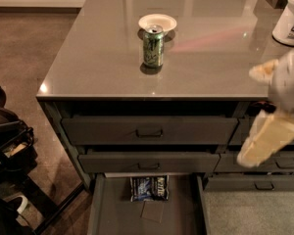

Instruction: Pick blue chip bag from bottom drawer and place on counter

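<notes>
The tool (249, 115) hangs off the front right corner of the table (103, 67), released and grasping nothing. The blue chip bag (149, 188) lies flat at the back of the open bottom drawer (117, 214), below the table's front edge. A green can (153, 45) stands mid-table.

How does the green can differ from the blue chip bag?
The green can stands upright on the counter; the blue chip bag lies flat in the open bottom drawer. The can is a green cylinder; the bag is dark blue, flat and crinkled. Neither is held: the gripper hangs at the right, by the counter's front edge, apart from both.
</notes>
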